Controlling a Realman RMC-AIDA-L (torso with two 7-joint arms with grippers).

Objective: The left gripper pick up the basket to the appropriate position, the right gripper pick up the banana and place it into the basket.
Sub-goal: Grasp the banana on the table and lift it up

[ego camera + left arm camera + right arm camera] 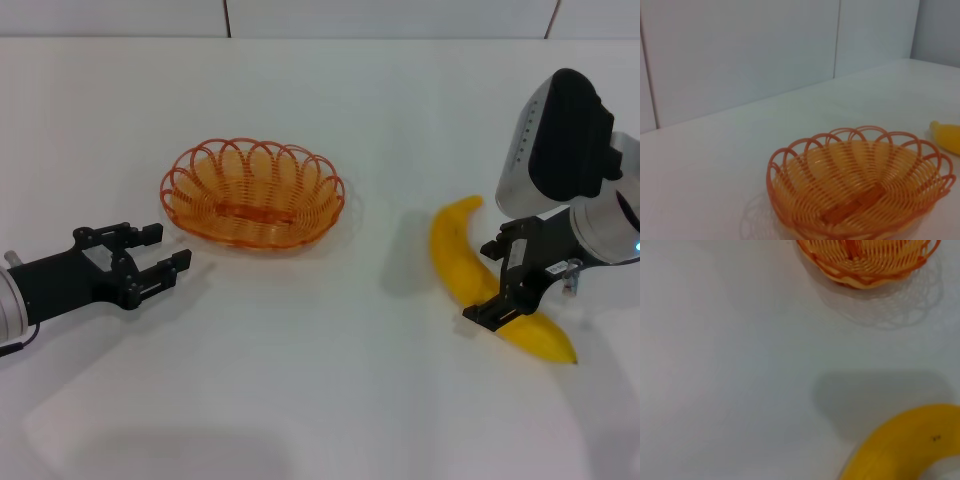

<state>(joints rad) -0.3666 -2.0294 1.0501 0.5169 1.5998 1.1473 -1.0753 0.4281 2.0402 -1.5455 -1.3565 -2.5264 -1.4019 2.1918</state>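
Basket sits upright on the white table, left of the middle and toward the far edge. Nothing in it.

My left gripper hangs low over the table near the left edge, just beside the basket's near-left rim but not touching it. Fingers spread apart, holding nothing. From my left wrist, the basket fills the lower frame, with one end of the banana showing past its rim.

Banana lies flat on the table toward the right edge, well apart from the basket, dark tip pointing to the near edge.

My right gripper is down on the banana's middle, one finger to either side. Cannot tell whether the fingers are pressing the peel or just bracketing it. From my right wrist, the banana is close up, with the basket across bare table.
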